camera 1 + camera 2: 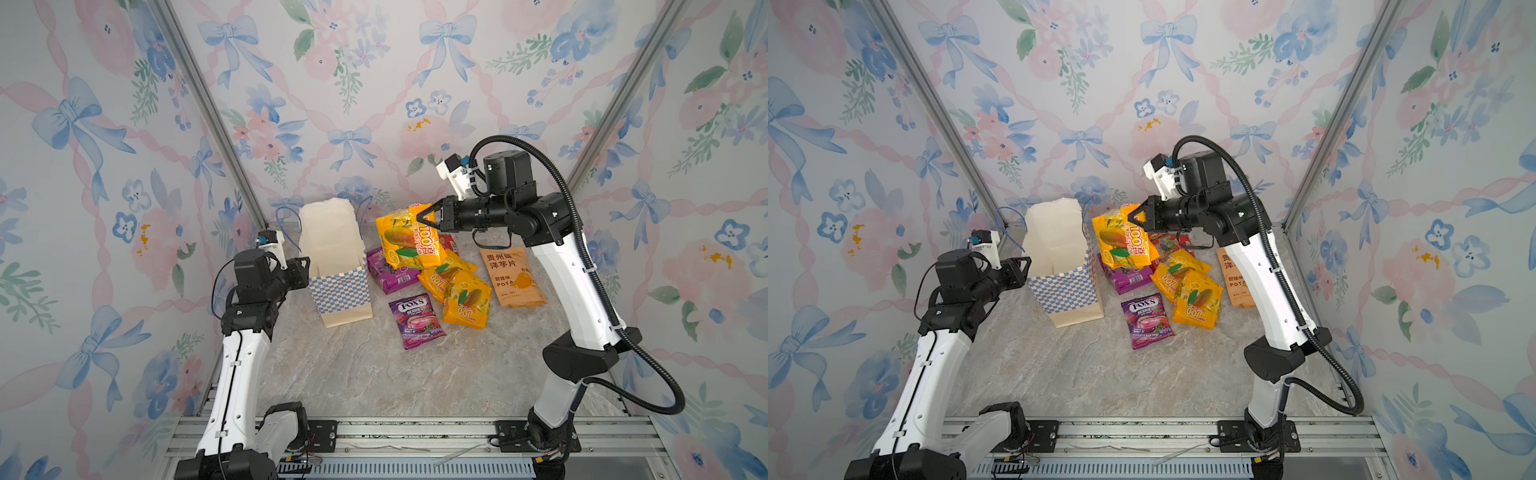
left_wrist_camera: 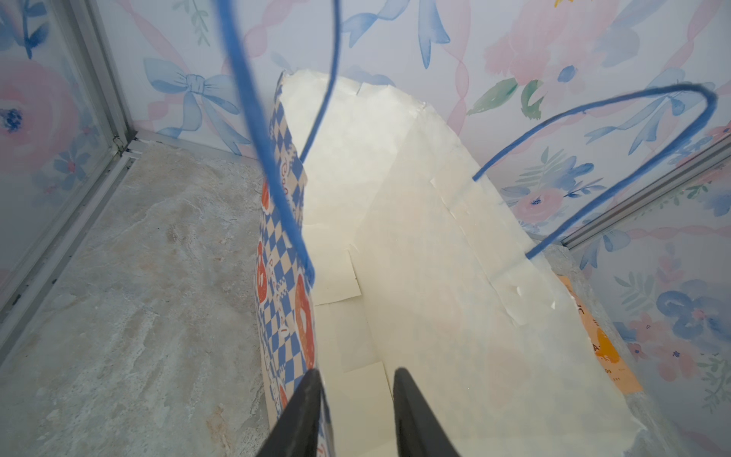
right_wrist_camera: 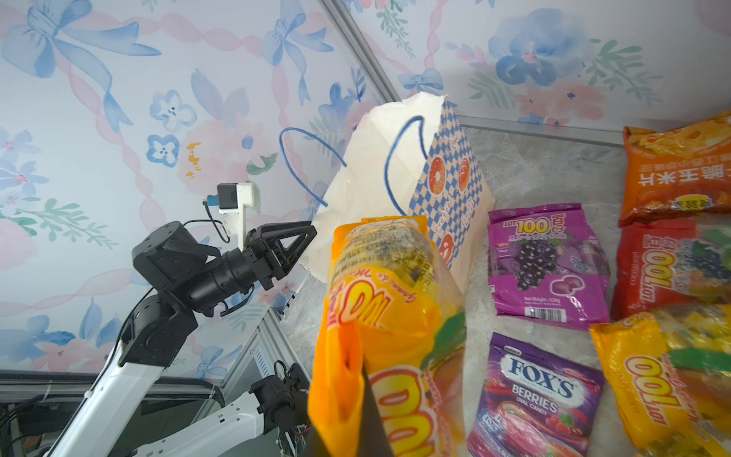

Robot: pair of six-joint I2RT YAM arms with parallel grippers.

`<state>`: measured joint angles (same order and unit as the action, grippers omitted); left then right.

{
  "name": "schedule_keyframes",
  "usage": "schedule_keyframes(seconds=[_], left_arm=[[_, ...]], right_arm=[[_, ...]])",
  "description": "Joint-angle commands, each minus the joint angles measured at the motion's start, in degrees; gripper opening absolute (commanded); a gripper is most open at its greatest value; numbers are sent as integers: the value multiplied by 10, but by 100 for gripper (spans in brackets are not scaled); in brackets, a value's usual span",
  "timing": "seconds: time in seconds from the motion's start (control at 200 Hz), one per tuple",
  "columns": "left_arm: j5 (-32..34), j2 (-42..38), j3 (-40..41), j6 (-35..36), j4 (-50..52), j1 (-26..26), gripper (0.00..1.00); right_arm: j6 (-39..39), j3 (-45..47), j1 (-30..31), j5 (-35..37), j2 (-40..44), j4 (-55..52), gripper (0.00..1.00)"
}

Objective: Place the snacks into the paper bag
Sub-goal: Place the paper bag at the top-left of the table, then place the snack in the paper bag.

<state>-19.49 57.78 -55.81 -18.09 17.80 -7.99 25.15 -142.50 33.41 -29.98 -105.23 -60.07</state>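
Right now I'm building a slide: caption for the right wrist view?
Right gripper holds a yellow candy packet up near the checkered paper bag.

Pair of tabletop arms, left arm (image 1: 239, 374) and right arm (image 1: 565, 278), in glossy white moulded shells with matte black joint housings and small dark screw holes. At the tips, black left gripper (image 1: 306, 266) and matching right gripper (image 1: 419, 219), fingers as open triangular trusses. Just behind each, a white camera bracket (image 1: 455, 176) with a blue plug. Back from the right gripper, a ribbed black conduit (image 1: 680, 395) under white clips. Behind the left wrist, a thin black cable (image 1: 213, 291) in a loop.
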Motion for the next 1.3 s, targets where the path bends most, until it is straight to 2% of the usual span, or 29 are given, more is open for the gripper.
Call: schedule_keyframes(seconds=[0.0, 0.28, 0.8, 0.975, 1.295], left_arm=[[8, -9, 4, 4, -8, -4, 36], [19, -28, 7, 5, -9, -4, 40], [14, -61, 12, 3, -28, -9, 46], [18, -66, 18, 7, -29, -12, 48], [2, -47, 26, -4, -48, -16, 49]], right_arm=[[17, -14, 15, -21, 8, 87, 0], [32, 1, 54, -11, 8, 165, 0], [41, -9, 102, 29, -45, 263, 0], [48, -20, 112, 49, -76, 283, 0], [7, -54, 138, 113, -111, 266, 0]])
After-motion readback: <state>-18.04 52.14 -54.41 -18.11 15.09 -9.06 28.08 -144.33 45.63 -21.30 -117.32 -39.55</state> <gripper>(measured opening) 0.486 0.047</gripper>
